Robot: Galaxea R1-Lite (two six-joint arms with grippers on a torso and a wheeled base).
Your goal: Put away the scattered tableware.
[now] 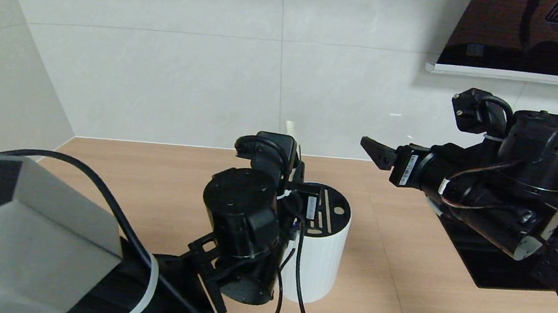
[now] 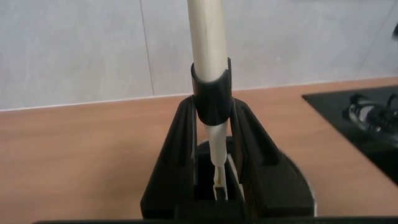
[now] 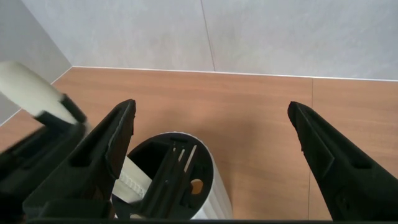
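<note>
**Holding a utensil over the holder**

At the centre of the head view, the left gripper (image 2: 213, 111) is closed around an upright cream-handled utensil (image 2: 205, 37). Its lower end reaches the slotted black top of the white holder (image 1: 322, 258) on the table (image 1: 150, 178). The right gripper (image 3: 211, 106), at upper right, hangs wide open and holds nothing.

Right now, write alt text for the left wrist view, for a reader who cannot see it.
The left gripper holds a cream-handled utensil upright between its jaws, thin lower end down at the black top of a holder. Behind lie a wooden counter, a grey tiled wall and a black stove.
</note>
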